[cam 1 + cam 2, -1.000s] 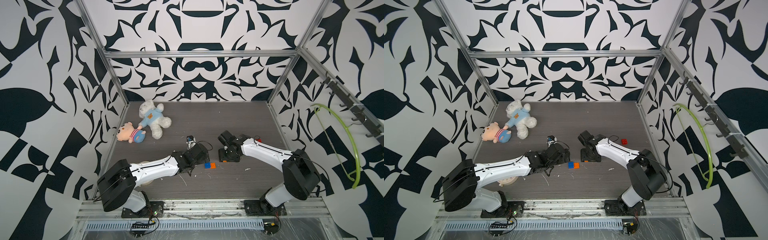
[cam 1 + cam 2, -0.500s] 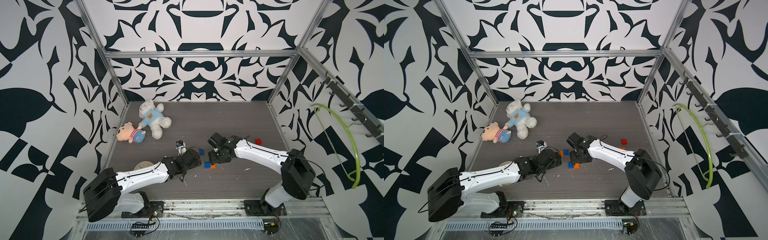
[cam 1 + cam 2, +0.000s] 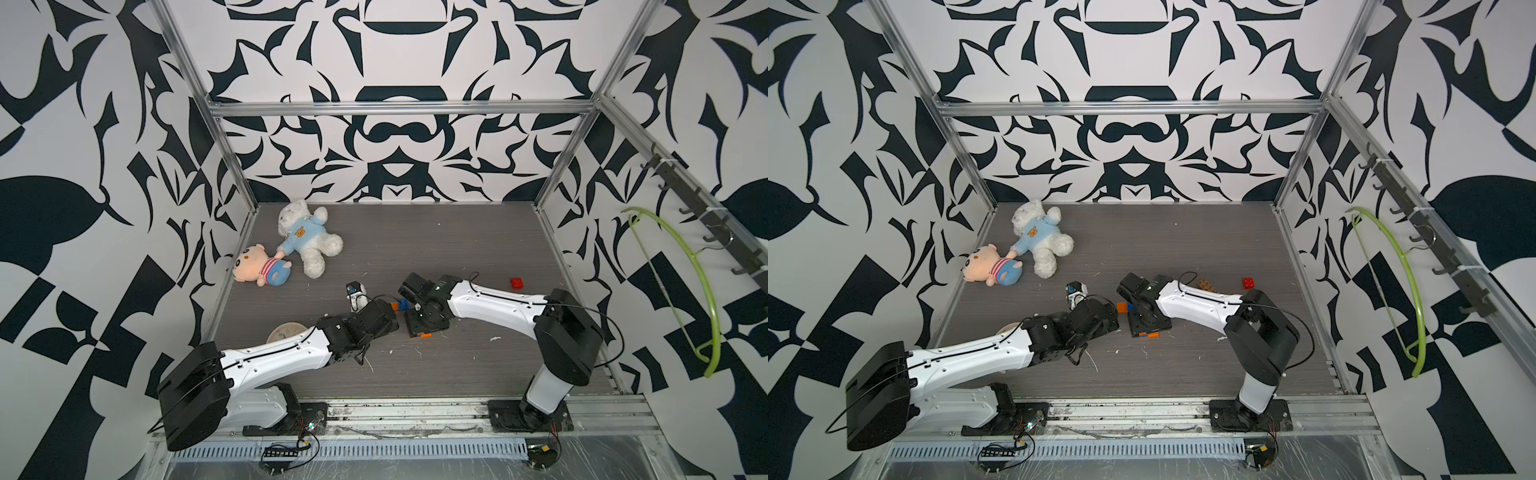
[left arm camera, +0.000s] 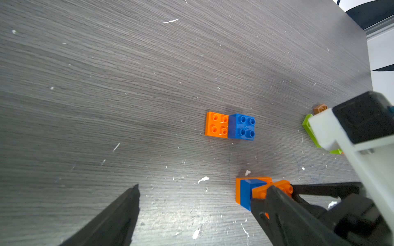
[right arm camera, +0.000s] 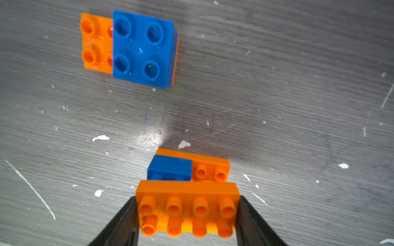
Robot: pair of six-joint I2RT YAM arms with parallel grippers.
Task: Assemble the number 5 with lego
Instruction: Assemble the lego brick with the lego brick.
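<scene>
My right gripper (image 5: 187,198) is shut on the two short ends of an orange eight-stud lego brick (image 5: 187,209). This brick hangs right over a blue brick (image 5: 169,168) that sits on a longer orange brick (image 5: 211,168); I cannot tell if they touch. In both top views that gripper (image 3: 424,326) points down at mid table. A second pair, a blue square (image 5: 142,49) on an orange piece (image 5: 94,42), lies just beyond it. My left gripper (image 4: 201,191) is open and empty, one finger beside the stack (image 4: 247,191).
A lime green piece (image 4: 309,130) and a brown one (image 4: 319,108) lie behind the right wrist. A red brick (image 3: 517,283) sits near the right wall. Two plush toys (image 3: 305,241) lie at the back left. A round cream clock (image 3: 284,332) peeks out beside the left arm.
My right gripper has moved left and toward the front with the orange brick. The left arm pulled back, then drifted a little farther left.
</scene>
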